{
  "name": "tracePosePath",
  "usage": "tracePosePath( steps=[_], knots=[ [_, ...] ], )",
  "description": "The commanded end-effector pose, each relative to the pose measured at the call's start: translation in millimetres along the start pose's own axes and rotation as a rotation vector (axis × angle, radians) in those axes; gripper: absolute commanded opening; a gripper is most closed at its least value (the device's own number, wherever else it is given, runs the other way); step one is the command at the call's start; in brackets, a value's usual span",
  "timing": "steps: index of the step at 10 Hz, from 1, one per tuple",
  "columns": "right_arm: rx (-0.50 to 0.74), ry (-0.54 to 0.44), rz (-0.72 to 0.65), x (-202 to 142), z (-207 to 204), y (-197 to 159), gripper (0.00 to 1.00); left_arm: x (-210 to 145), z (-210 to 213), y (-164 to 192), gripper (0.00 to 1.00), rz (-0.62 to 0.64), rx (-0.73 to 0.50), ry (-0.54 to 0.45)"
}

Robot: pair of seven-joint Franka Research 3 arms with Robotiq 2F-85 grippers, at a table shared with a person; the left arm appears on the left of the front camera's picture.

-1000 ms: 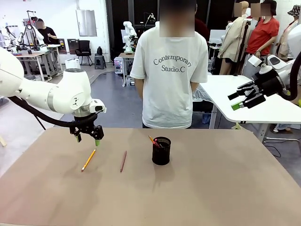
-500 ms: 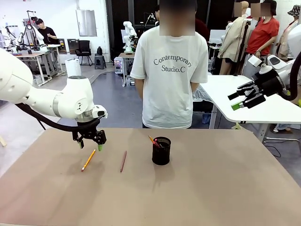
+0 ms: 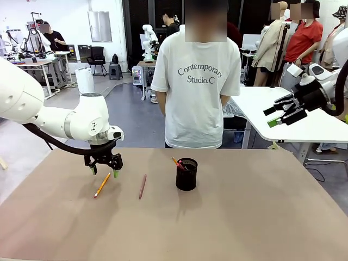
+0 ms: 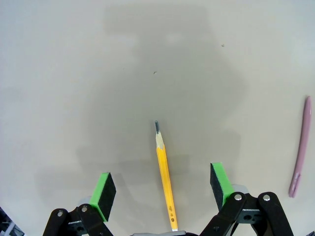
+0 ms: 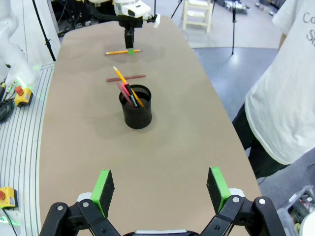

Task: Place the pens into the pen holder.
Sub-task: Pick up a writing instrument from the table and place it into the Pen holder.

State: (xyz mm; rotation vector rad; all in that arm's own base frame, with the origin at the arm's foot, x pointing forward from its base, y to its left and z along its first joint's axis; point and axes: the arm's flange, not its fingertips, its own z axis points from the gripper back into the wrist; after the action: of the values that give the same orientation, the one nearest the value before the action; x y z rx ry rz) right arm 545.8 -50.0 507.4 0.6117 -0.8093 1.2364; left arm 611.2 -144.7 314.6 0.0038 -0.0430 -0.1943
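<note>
1. Our left gripper (image 3: pixel 104 171) hangs jaws-wide over the orange pencil (image 4: pixel 165 177), which lies flat on the table (image 3: pixel 244 217), left of the pen holder (image 3: pixel 186 175).
2. We'd drop straight down, pads astride the shaft, and pinch mid-length.
3. Its long axis runs between the pads, with the sharpened tip pointing away from the wrist.

the left arm (image 3: pixel 60 122) comes in from the left, elbow bent, wrist turned straight down. the left gripper (image 3: pixel 105 170) hangs low over the tabletop (image 3: pixel 228 223) near its far left corner, fingers pointing down, jaws spread wide, holding nothing. the right arm (image 3: pixel 326 81) is raised high beyond the right edge of the tabletop. the right gripper (image 3: pixel 270 117) tilts down towards the tabletop, jaws also wide apart and bare.
</note>
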Motion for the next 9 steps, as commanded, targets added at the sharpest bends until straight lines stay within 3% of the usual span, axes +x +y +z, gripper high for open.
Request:
tracePosePath(
  steps=[1, 4, 5, 9],
  knots=[
    [-0.005, 0.003, 0.003, 2.5, 0.4, -1.6, 1.0, 7.6, -4.1, -0.7, 1.0, 0.031, 0.034, -0.008],
    [-0.005, 0.003, 0.003, 2.5, 0.4, -1.6, 1.0, 11.0, -12.2, -2.7, 1.0, 0.04, 0.048, 0.004],
    [-0.005, 0.003, 0.003, 2.5, 0.4, -1.6, 1.0, 10.5, -14.8, -3.2, 0.94, 0.024, 0.063, -0.01],
    [-0.005, 0.003, 0.003, 2.5, 0.4, -1.6, 1.0, 7.9, -14.6, -1.6, 0.17, 0.03, 0.081, -0.009]
  ],
)
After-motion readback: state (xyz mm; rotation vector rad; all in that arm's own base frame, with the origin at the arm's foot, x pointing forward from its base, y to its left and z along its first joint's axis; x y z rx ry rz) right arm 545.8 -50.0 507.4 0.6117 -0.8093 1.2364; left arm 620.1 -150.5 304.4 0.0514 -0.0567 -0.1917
